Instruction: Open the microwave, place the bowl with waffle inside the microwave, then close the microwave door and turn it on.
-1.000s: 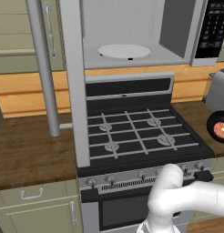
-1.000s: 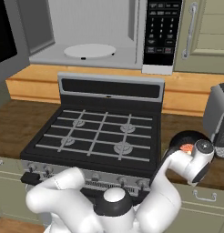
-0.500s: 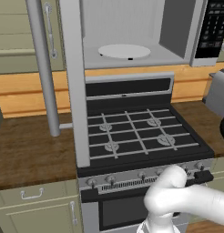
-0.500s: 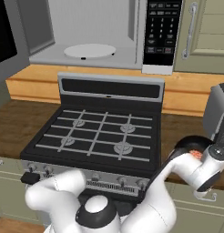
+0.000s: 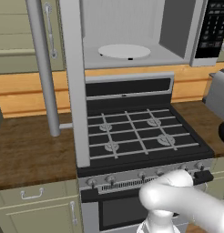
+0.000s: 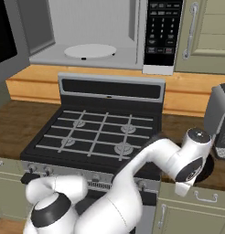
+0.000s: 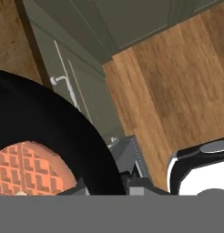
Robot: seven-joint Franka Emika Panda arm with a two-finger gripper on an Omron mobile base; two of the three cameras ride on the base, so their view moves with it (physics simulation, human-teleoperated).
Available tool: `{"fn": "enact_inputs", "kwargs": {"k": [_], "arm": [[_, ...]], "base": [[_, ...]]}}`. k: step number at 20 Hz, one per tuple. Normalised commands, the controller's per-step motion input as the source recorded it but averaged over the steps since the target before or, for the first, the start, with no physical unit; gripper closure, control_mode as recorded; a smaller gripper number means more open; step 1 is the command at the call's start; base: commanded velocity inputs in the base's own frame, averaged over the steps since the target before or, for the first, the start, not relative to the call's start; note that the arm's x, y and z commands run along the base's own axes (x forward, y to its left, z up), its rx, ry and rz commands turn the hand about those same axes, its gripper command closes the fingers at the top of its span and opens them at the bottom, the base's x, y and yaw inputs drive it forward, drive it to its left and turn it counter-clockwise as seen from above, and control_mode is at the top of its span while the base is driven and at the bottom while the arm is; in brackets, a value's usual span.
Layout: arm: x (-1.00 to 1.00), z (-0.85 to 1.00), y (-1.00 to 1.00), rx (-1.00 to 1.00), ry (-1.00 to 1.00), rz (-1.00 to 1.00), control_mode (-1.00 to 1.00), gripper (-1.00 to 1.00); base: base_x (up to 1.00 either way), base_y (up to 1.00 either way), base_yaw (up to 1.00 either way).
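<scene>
- In the hand view the gripper (image 7: 127, 184) sits at the bottom edge, right against the black rim of the bowl with waffle (image 7: 45, 132). Its fingers appear closed over that rim, though the contact itself is partly hidden.
- The waffle (image 7: 27, 168) lies inside, to the left of the rim.
- The bowl hangs over the counter edge (image 6: 210, 176) right of the stove (image 6: 93, 132), with cabinet fronts and floor showing below it.
- The microwave (image 6: 93, 32) stands open up and to the left, its turntable (image 6: 90, 50) bare, so the carry probably goes upward and leftward.
- The microwave door (image 5: 73, 82) is swung out at the left.
</scene>
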Motion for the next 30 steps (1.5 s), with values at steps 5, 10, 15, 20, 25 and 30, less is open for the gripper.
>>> {"fn": "enact_inputs", "kwargs": {"k": [5,10,15,20,25,30], "arm": [[-0.69,0.73,0.90,0.00,0.00,0.00,-1.00,1.00],[-0.59,0.64,0.99,0.00,0.00,0.01,-1.00,1.00],[-0.22,0.64,1.00,0.00,-0.03,0.07,-1.00,1.00],[0.00,0.80,1.00,0.00,-0.03,0.05,-1.00,1.00],[-0.08,1.00,0.72,0.00,-0.08,0.03,-1.00,1.00],[-0.20,0.97,0.58,0.00,-0.12,0.08,-1.00,1.00]], "base": [[0.00,0.00,0.00],[0.00,0.00,0.00],[0.00,0.00,0.00],[0.00,0.00,0.00],[0.00,0.00,0.00],[0.00,0.00,0.00]]}}
